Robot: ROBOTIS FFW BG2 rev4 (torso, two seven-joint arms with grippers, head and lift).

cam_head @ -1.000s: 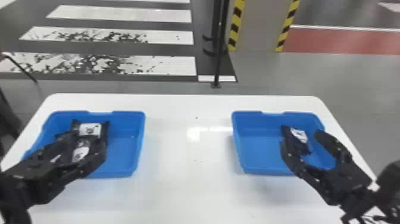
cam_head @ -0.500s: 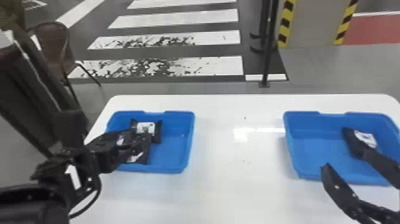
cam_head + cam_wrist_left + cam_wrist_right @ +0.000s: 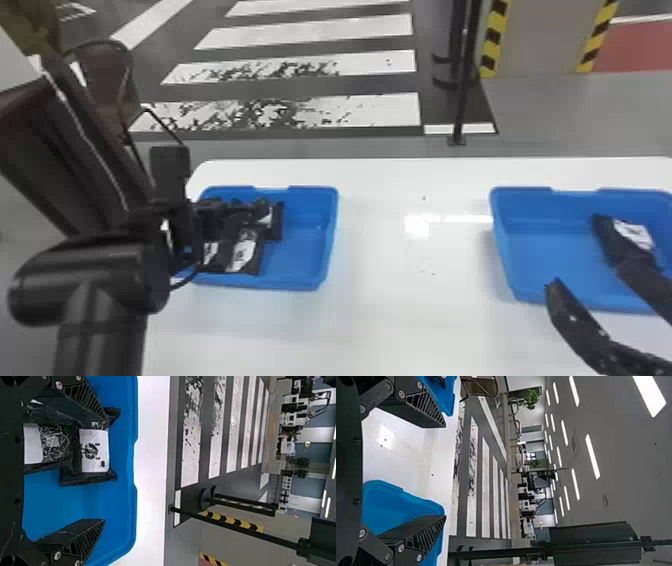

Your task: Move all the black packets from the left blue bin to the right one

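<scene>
Left tool (image 3: 105, 470): over the left bin (image 3: 327, 235), fingers well spread, no packet gripped.
Right tool (image 3: 445, 471): well right of the left bin, wide apart and empty, at the right bin (image 3: 540, 250).
Back packet (image 3: 94, 451): far side of the left bin, label up, long axis side to side.
Front packet (image 3: 243, 255): nearer side of the left bin, long axis roughly front to back, slightly slanted.
Side packet (image 3: 211, 256): front left of the left bin, partly hidden; axis cannot be told.
Delivered packet (image 3: 632, 235): right bin, slanting, label up, near end obscured.
Progress: early, I judge; one across, apparently three to go.
</scene>
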